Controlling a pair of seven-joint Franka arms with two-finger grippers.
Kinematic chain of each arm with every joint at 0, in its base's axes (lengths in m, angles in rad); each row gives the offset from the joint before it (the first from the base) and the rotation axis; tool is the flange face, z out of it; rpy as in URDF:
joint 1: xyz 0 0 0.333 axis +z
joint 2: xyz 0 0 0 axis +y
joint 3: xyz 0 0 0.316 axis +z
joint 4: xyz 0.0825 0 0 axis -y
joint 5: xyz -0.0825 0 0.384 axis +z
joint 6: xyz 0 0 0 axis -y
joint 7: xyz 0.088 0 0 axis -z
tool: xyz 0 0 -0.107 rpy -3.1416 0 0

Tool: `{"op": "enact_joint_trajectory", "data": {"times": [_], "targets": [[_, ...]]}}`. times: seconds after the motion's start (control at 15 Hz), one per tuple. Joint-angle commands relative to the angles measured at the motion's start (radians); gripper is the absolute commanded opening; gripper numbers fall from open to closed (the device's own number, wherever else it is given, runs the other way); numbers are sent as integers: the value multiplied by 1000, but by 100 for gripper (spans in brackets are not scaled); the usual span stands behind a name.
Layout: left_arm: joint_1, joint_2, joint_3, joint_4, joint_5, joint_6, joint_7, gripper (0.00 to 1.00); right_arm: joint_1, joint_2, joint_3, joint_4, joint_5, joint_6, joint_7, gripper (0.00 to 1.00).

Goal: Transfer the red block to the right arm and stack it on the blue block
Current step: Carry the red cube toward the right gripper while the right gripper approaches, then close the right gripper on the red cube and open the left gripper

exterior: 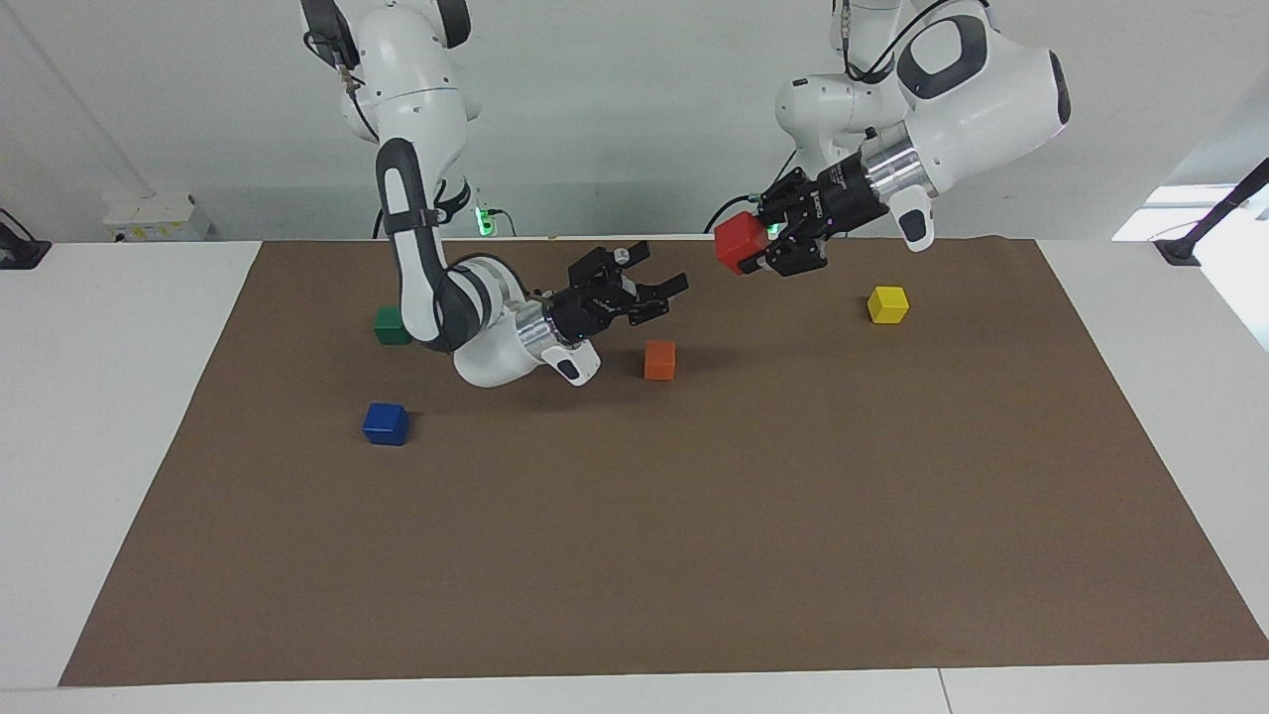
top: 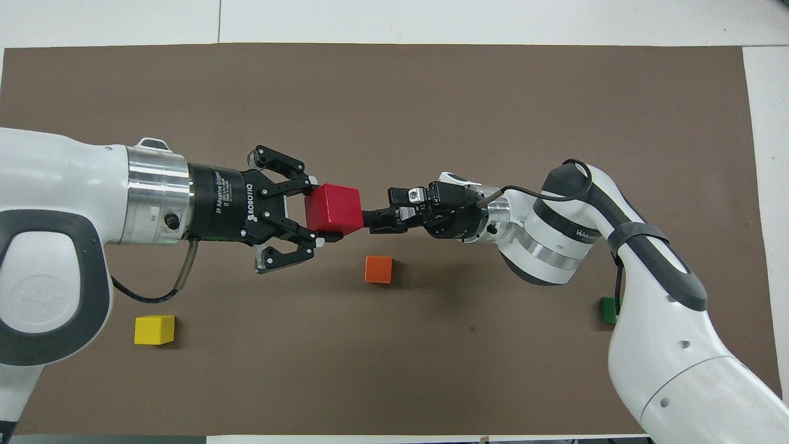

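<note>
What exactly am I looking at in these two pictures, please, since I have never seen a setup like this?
These are two white robot arms at a table covered by a brown mat. One picture is taken from across the table, facing the robots; the other looks down from above their own end.

The left claw holds the red block up in the air, over the mat. The right claw is open and points toward that block without touching it.

Four more cubes lie on the mat: the orange block between the arms, the yellow block toward the left arm's end, and the green block and the blue block toward the right arm's end.
</note>
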Motion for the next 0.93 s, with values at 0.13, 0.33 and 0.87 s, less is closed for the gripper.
{"op": "enact_joint_trajectory", "data": {"times": [0.13, 0.33, 0.87], "targets": [[-111, -57, 12, -119, -32, 215, -72, 0, 2, -6, 12, 7, 25, 50, -18, 100], [-117, -63, 12, -139, -32, 251, -74, 0, 2, -6, 12, 14, 25, 61, -18, 100], [-108, -68, 14, -149, -32, 247, -74, 0, 18, -6, 12, 18, 25, 101, -37, 0]]}}
